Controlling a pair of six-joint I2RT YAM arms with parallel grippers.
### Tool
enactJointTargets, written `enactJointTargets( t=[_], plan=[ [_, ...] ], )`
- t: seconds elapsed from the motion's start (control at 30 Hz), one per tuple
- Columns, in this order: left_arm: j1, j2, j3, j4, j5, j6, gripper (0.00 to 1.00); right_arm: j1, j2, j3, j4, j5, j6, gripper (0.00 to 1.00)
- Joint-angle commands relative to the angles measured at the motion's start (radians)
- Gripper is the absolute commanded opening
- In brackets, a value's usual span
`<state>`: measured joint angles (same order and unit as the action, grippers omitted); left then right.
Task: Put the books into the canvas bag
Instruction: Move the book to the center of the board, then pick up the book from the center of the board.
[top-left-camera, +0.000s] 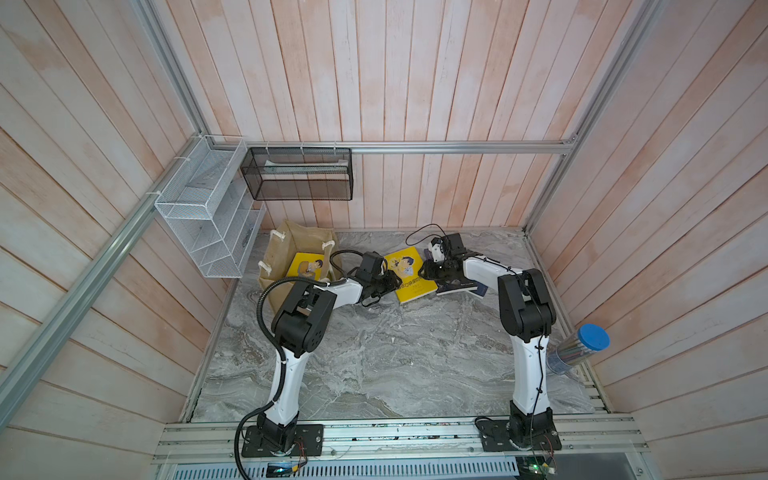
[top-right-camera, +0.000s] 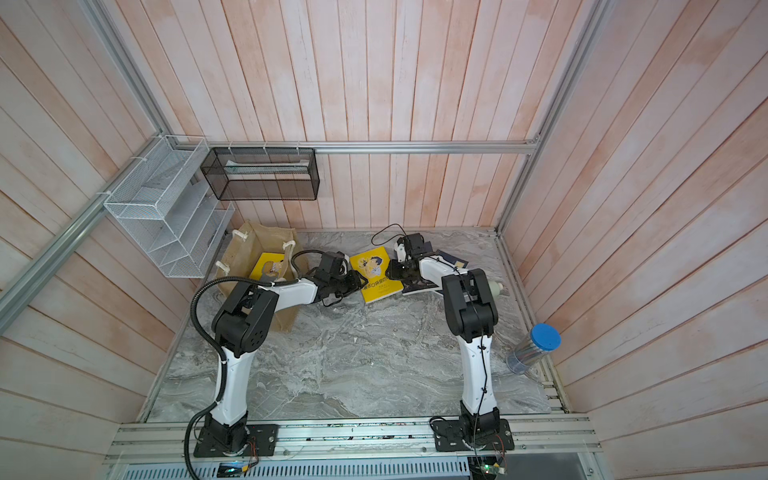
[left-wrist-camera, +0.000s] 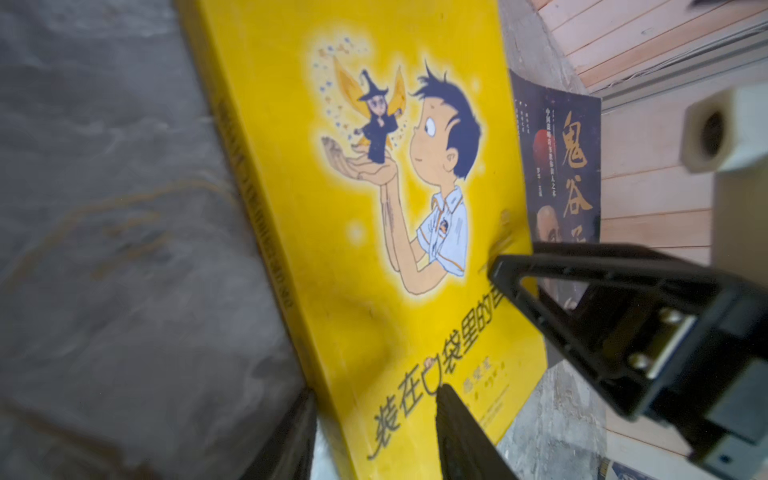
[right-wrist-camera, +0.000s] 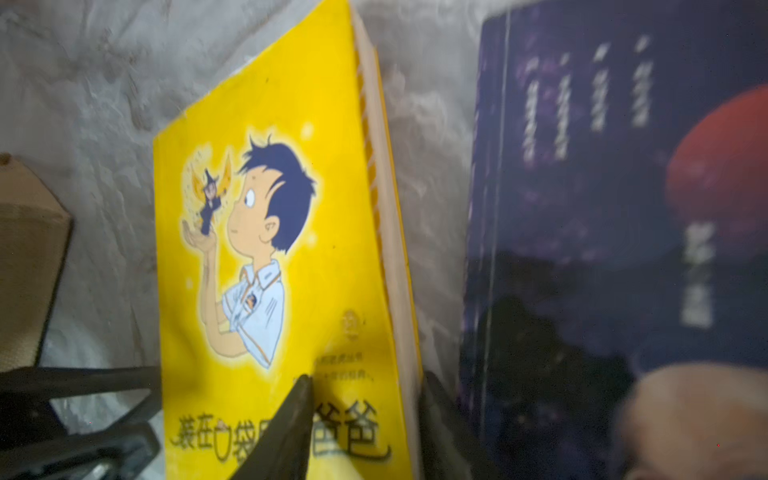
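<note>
**Two-Gripper Reach for the Yellow Book**

The yellow book (top-left-camera: 409, 274) sits on the desk (top-left-camera: 374, 365), between the canvas bag (top-left-camera: 305, 239) at the far left and the dark books (top-left-camera: 461, 286) at the right. The left gripper (left-wrist-camera: 374, 395) straddles its left edge by the near corner, not yet closed, one finger on the cover. The right gripper (right-wrist-camera: 368, 378) straddles the page edge; whether it clamps cannot be told. Likely purpose: a flat book gives no purchase from above, so opposite edges are taken. A second yellow book (top-left-camera: 306, 266) is already in the bag
</note>
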<state>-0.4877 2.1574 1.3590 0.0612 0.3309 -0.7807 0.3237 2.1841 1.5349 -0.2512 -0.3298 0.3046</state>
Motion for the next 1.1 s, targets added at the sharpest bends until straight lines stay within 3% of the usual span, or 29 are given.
enactJointTargets(
  t=[0.0, 0.13, 0.5, 0.57, 0.7, 0.83, 1.07],
  plan=[
    [0.0, -0.045, -0.092, 0.027, 0.069, -0.04, 0.49, 0.054, -0.056, -0.085, -0.026, -0.03, 0.023, 0.34],
    [-0.004, -0.114, -0.213, 0.084, 0.157, -0.075, 0.48, 0.119, -0.124, -0.181, -0.017, -0.009, 0.04, 0.29],
    [-0.058, -0.377, -0.551, 0.226, 0.22, -0.157, 0.45, 0.265, -0.325, -0.476, 0.028, 0.052, 0.128, 0.26],
    [-0.066, -0.425, -0.601, 0.261, 0.21, -0.182, 0.39, 0.284, -0.355, -0.517, 0.036, 0.06, 0.146, 0.26],
    [-0.067, -0.509, -0.633, 0.225, 0.183, -0.158, 0.15, 0.307, -0.419, -0.574, 0.046, 0.085, 0.178, 0.26],
    [-0.067, -0.604, -0.606, 0.09, 0.136, -0.062, 0.03, 0.322, -0.532, -0.579, 0.027, 0.156, 0.171, 0.32],
    [-0.049, -0.811, -0.607, -0.02, 0.097, 0.129, 0.0, 0.318, -0.812, -0.595, 0.074, 0.208, 0.149, 0.53]
  ],
)
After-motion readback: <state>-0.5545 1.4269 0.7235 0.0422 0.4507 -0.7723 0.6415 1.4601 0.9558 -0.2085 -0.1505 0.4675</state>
